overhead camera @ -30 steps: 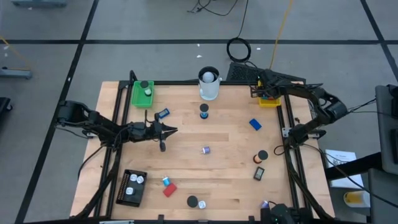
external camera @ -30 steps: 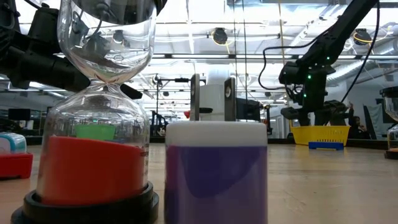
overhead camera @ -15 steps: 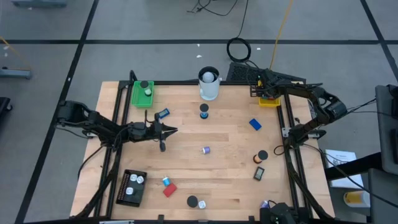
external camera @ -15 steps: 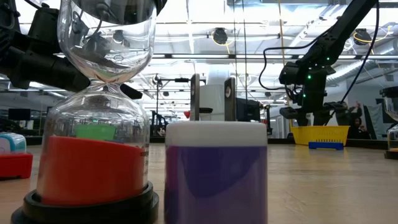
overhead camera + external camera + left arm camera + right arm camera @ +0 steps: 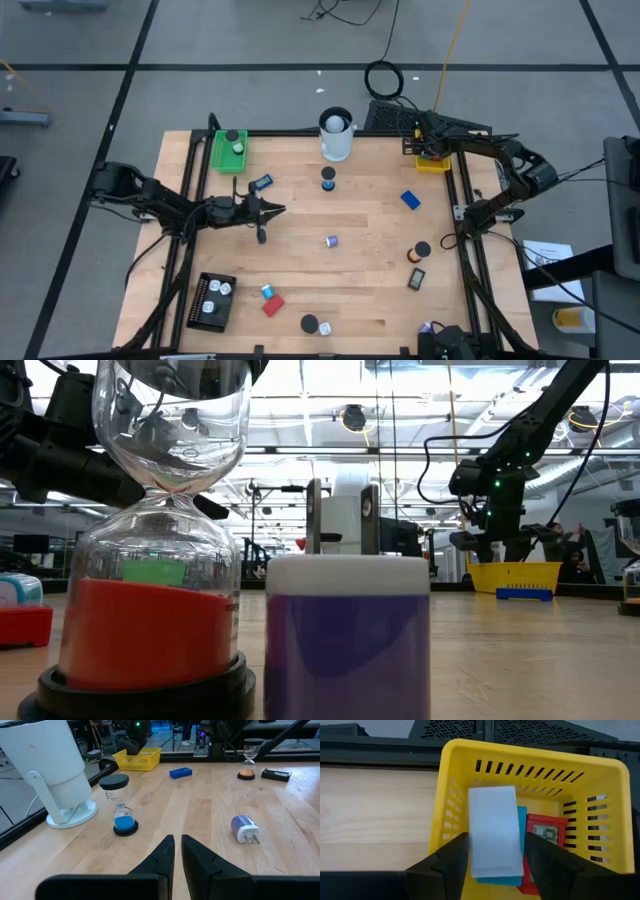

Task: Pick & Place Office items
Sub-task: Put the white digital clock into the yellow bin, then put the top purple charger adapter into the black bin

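Observation:
My right gripper [image 5: 428, 148] is open over the yellow basket [image 5: 605, 780] at the table's far right corner. Its fingers stand on either side of a white-and-blue piece [image 5: 494, 832], which sits over a red piece [image 5: 546, 834] in the basket. My left gripper [image 5: 272, 211] is shut and empty at the table's left middle, pointing right. Ahead of it stand a blue sand timer [image 5: 120, 807] and a white-and-purple plug piece [image 5: 245, 830]. A blue block [image 5: 410, 200] lies farther right. My right gripper points down into the basket with the white-and-blue piece's long sides [image 5: 472, 835] between its fingers. I cannot tell whether the fingers touch it.
A tall white cup [image 5: 336, 135] stands at the far edge, a green tray [image 5: 229, 150] at far left and a black tray [image 5: 212, 300] at near left. Small items lie scattered: an orange timer [image 5: 415, 256], a black cap [image 5: 310, 323], a red block [image 5: 272, 305]. A timer [image 5: 150, 560] blocks the low view.

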Robot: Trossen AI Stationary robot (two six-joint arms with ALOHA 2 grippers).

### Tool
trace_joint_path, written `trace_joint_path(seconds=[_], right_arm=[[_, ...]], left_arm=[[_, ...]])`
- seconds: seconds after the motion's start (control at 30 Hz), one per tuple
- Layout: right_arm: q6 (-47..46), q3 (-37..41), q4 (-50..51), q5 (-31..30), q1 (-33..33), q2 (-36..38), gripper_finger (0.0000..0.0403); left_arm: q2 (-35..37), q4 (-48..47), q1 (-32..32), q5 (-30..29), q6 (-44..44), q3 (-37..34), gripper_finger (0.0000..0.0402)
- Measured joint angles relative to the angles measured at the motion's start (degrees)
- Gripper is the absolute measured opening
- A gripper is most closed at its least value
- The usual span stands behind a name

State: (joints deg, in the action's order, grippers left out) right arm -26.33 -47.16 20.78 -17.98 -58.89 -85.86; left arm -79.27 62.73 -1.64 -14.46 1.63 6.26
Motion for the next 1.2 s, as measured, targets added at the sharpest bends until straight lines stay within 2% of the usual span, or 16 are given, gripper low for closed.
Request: trace_joint_path(seconds=[0.3,0.43,0.57,0.73,0.87,0.97,1.07,1.13,1.2], right_arm=[[1.23,-0.1,-0.34,-1.84,0.0,1.31,0.0219],[1.77,-0.1,0.42,-1.89,0.0,3.83,0.0232],[3.98,-0.1,1.11,-1.54,0.08,7.43,0.0227],[8.12,-0.08,5.42,-1.33,2.69,13.46,0.0174],[10.71,2.97,2.87,-1.47,9.73,18.9,0.011],[11.96,7.75,-5.7,-1.4,16.78,22.51,0.0061],[13.34,13.76,-17.86,-0.73,23.64,24.88,0.0016],[14.88,17.23,-26.51,0.94,27.57,25.97,0.0005],[16.34,20.4,-35.3,1.68,31.3,26.43,0.0009]], left_arm=[[-0.01,0.01,-0.01,0.0,0.0,0.0,0.0042],[-0.01,0.03,-0.01,0.0,0.02,0.0,0.0042],[-0.01,0.05,0.0,0.0,0.02,0.0,0.0042],[0.01,0.05,0.01,0.0,0.02,0.0,0.0042],[-0.01,0.19,0.02,-0.03,0.02,0.0,0.0042],[0.0,0.84,0.22,-0.15,-2.42,0.11,0.0042],[-0.01,-0.89,1.18,5.05,-3.9,1.49,0.0042],[0.0,-3.9,1.73,7.1,-3.67,3.24,0.0042],[-0.01,-7.38,2.13,5.81,-2.64,5.37,0.0042]])
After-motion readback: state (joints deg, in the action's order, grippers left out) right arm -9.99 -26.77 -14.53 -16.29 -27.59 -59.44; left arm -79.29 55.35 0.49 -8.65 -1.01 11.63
